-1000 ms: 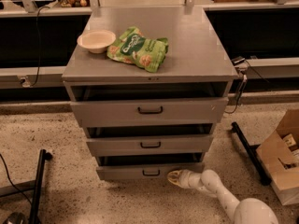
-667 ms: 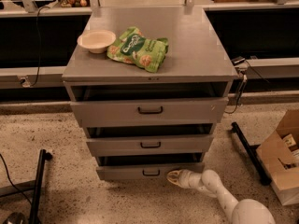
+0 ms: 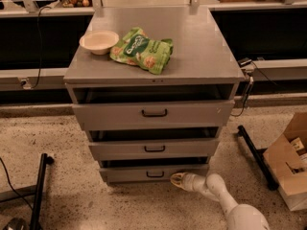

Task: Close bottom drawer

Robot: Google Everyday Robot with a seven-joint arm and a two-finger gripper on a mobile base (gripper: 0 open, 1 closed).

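The bottom drawer (image 3: 125, 174) has a slim grey metal front, the thinnest of three, with a small black loop handle (image 3: 155, 174) at its centre. It sits lowest in the cabinet, just above the speckled floor, and stands out a little under a dark gap. Its long axis runs left to right, and its front faces the camera. The gripper (image 3: 176, 178) lies low against the right part of that front. It is clenched.

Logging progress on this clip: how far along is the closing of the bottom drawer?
Done: the gripper is down near the floor at the front of the bottom drawer, right of its handle. In hand: pushing the drawer in. Left: the rest of the closing, as a dark gap shows above the front panel.
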